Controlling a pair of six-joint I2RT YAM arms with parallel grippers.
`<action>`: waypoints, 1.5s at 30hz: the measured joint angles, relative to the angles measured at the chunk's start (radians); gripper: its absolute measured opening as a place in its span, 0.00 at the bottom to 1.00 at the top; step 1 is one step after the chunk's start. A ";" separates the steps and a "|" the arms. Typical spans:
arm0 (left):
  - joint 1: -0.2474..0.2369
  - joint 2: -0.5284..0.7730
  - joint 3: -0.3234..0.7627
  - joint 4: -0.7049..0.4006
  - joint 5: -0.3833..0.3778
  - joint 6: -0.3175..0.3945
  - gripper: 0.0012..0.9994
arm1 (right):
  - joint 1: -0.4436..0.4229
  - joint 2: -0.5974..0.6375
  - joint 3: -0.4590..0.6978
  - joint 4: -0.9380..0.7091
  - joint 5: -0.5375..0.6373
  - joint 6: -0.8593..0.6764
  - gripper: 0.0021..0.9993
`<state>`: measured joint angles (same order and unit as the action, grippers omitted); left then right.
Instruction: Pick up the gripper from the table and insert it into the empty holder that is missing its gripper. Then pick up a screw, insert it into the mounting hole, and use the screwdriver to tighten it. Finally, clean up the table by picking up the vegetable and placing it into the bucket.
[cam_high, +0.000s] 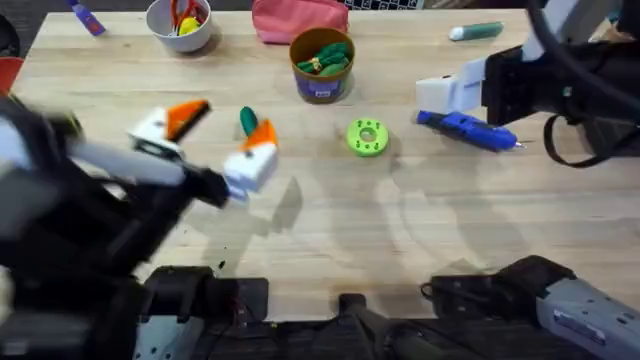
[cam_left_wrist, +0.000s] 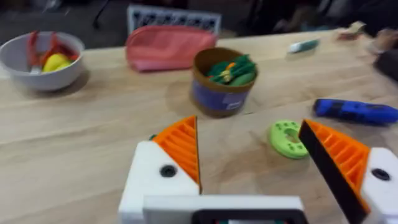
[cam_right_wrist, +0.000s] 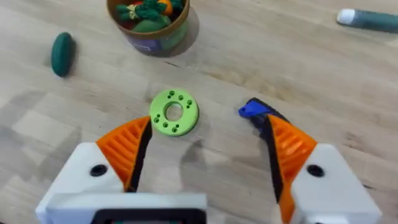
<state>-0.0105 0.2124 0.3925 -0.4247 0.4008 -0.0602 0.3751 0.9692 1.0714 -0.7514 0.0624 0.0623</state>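
My left gripper (cam_high: 226, 122) hovers open over the table's left middle, its orange ribbed pads (cam_left_wrist: 180, 148) wide apart. The dark green vegetable (cam_high: 247, 120) lies beside its right finger. Each white mount has a dark round mounting hole (cam_left_wrist: 168, 170). The orange-brown bucket (cam_high: 322, 62), with toy greens inside, stands behind the middle. My right gripper (cam_right_wrist: 208, 124) is open above the blue screwdriver (cam_high: 465, 128), which lies at the right and is partly hidden by one finger (cam_right_wrist: 289, 149). The loose gripper and the screw are out of view.
A round green disc (cam_high: 367, 137) lies mid-table between the arms. A white bowl (cam_high: 180, 22) and a pink pouch (cam_high: 300, 20) sit along the far edge. A teal marker (cam_high: 477, 32) rests at the back right.
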 joint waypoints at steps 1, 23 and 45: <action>0.000 0.054 0.058 -0.038 -0.032 0.006 0.99 | -0.004 0.000 0.000 -0.002 0.000 0.012 0.99; -0.005 1.144 0.736 -0.479 -0.218 -0.041 0.99 | -0.012 0.000 0.000 0.008 0.000 0.064 0.99; -0.084 1.626 0.841 -0.451 -0.351 -0.282 0.99 | -0.012 0.002 0.000 0.008 0.000 0.065 0.99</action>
<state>-0.0948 1.8379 1.2334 -0.8758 0.0498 -0.3426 0.3634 0.9710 1.0714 -0.7433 0.0623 0.1272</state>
